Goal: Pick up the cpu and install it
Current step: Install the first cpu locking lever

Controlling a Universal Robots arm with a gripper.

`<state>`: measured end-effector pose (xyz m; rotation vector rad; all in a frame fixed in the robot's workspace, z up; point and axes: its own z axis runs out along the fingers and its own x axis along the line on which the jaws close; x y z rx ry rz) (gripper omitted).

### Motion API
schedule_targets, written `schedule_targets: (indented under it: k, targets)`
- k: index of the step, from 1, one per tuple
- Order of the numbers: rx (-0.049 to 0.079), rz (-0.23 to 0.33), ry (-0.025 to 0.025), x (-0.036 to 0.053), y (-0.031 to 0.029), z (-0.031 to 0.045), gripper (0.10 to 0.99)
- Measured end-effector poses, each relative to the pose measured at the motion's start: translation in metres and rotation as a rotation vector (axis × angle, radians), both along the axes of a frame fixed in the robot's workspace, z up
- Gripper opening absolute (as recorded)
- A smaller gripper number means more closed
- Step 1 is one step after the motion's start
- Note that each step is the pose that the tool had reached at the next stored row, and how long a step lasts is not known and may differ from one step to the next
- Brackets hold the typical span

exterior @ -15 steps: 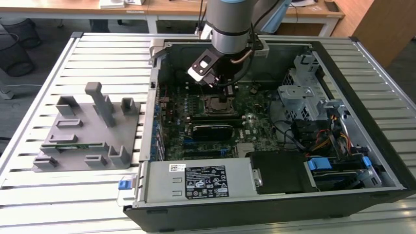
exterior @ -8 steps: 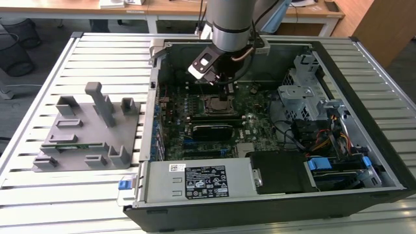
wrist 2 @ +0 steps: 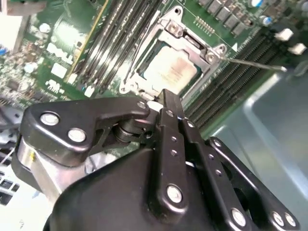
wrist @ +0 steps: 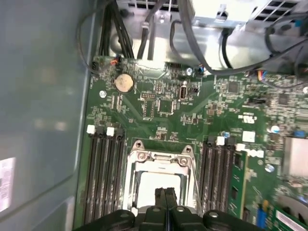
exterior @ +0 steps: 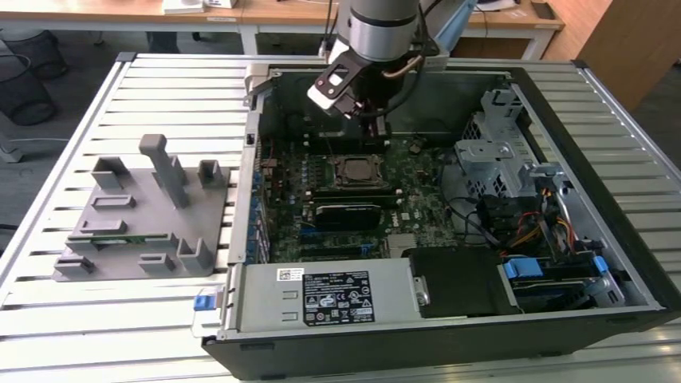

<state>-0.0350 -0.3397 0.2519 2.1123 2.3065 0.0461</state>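
Exterior view: bright, even light from above. The slatted table [exterior: 159, 88] reads pale, while the inside of the computer case [exterior: 426, 351] is darker and shaded beneath the arm.

First wrist view: glare washes the cpu [wrist: 149, 183] almost white, and the case wall [wrist: 43, 96] carries a grey sheen.

Second wrist view: the black gripper [wrist 2: 167, 97] shows highlights on its screws.

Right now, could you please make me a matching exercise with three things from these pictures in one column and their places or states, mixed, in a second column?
Things:
1. pale silver-grey square cpu
2. grey plastic fixture
3. black gripper

Places or states:
A. lying inside the square metal-framed socket
B. shut, over that socket
C. standing on the white slatted table

Pairs: 1-A, 2-C, 3-B
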Motion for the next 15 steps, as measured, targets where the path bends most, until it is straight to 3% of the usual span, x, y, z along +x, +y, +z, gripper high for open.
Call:
schedule_targets:
  k: [6,10,15]
  targets:
    - [0.000,0.000,0.0000,0.0000,0.0000,0.0206,0.106]
    - [0.000,0.015,-0.0001,0.0000,0.0000,0.0223,0.106]
    - [0.000,0.105,0.0001,0.0000,0.0000,0.0222,0.106]
